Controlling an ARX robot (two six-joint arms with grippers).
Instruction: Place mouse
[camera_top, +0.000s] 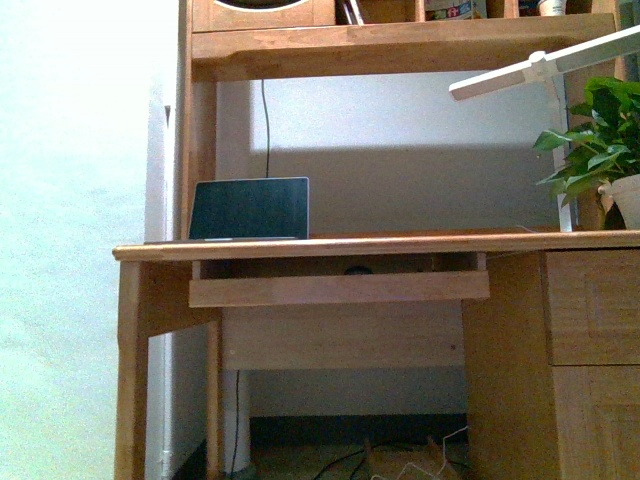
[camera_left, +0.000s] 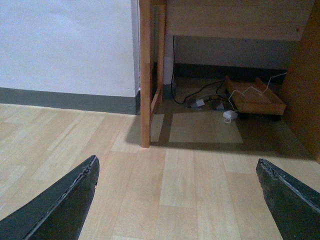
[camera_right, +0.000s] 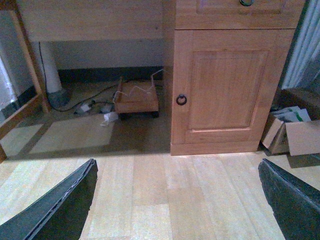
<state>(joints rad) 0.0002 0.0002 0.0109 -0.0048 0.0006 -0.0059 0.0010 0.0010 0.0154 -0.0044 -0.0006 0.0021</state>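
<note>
A small dark rounded shape, apparently the mouse (camera_top: 357, 269), sits on the pull-out shelf (camera_top: 340, 288) under the desktop; only its top shows above the shelf's front board. Neither arm shows in the front view. My left gripper (camera_left: 176, 160) is open and empty, low over the wooden floor in front of the desk's left leg (camera_left: 145, 75). My right gripper (camera_right: 177, 162) is open and empty over the floor in front of the desk's cabinet door (camera_right: 227, 85). The mouse shows in neither wrist view.
A laptop (camera_top: 250, 209) stands open at the desktop's left. A potted plant (camera_top: 605, 150) and a white lamp arm (camera_top: 545, 65) are at the right. Cables and a small wheeled board (camera_left: 255, 97) lie under the desk. Cardboard boxes (camera_right: 292, 132) lie right of the cabinet.
</note>
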